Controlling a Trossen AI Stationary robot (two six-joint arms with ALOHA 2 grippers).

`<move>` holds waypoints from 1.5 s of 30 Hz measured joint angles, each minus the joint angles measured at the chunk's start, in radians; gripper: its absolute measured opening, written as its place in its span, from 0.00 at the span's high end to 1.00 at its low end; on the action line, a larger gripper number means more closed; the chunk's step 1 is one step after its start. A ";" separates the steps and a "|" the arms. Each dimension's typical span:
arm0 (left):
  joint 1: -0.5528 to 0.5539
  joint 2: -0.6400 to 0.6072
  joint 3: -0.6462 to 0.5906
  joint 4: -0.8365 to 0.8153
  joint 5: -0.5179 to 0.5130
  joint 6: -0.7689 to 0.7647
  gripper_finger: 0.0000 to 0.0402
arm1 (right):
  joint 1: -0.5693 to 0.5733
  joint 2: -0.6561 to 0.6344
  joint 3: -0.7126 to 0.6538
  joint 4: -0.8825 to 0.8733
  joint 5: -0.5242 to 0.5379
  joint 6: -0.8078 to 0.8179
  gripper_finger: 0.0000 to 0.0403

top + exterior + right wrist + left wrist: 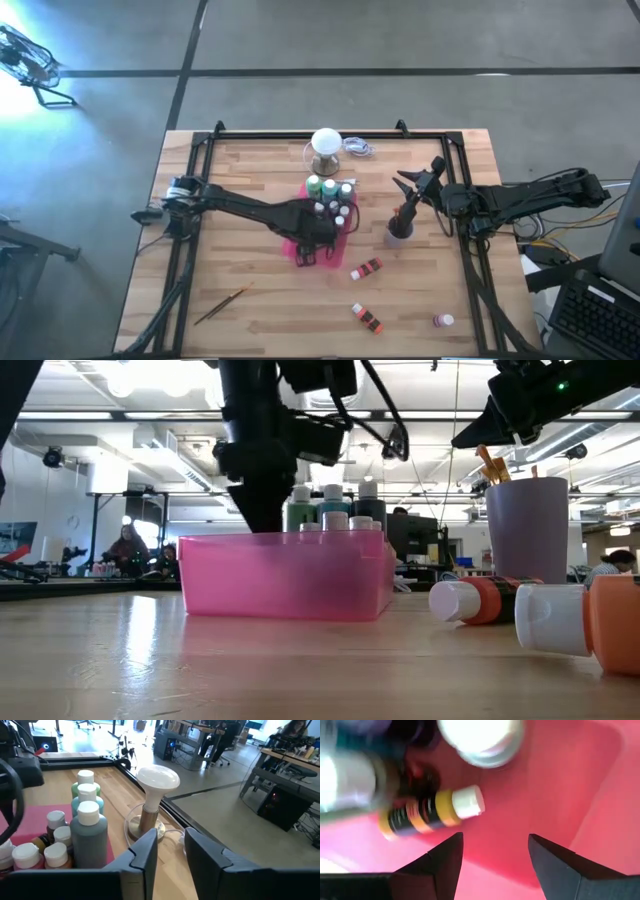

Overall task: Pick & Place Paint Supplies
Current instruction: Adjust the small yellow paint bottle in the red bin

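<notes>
Left gripper (pixel 495 857): jaws spread, empty; yellow bottle (pixel 432 812) lying just ahead in pink tray (pixel 560 785). Right gripper (pixel 170 845): jaws narrowly apart, empty.

Two arms work here, each with one pincer: the left pincer (pixel 305 257) and the right pincer (pixel 402 182). One pink tray (pixel 288 243) under the left pincer holds perhaps eight or nine bottles (pixel 330 195); they crowd together. Three small bottles (pixel 367 268) lie loose on the surface (pixel 260 320). One cup (pixel 399 232) stands below the right pincer. Two brushes lie side by side. One white-topped stand (pixel 326 145).
</notes>
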 joint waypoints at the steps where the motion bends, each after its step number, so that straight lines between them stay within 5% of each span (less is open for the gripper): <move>1: -0.001 0.000 0.003 -0.001 -0.001 0.078 0.43 | 0.000 0.000 0.000 0.000 0.000 0.000 0.77; 7: -0.015 -0.001 0.003 -0.002 0.000 0.491 0.43 | 0.000 0.000 -0.001 0.000 0.000 -0.004 0.77; 11: -0.015 -0.001 0.003 0.012 -0.047 0.635 0.43 | 0.000 0.000 -0.002 0.000 0.000 -0.011 0.74; 28: -0.004 0.000 -0.073 0.137 -0.170 0.831 0.43 | 0.000 0.000 -0.002 0.000 0.000 -0.027 0.61; 45: 0.020 0.004 -0.147 0.273 -0.136 0.975 0.43 | -0.001 0.000 -0.002 0.006 0.004 -0.049 0.56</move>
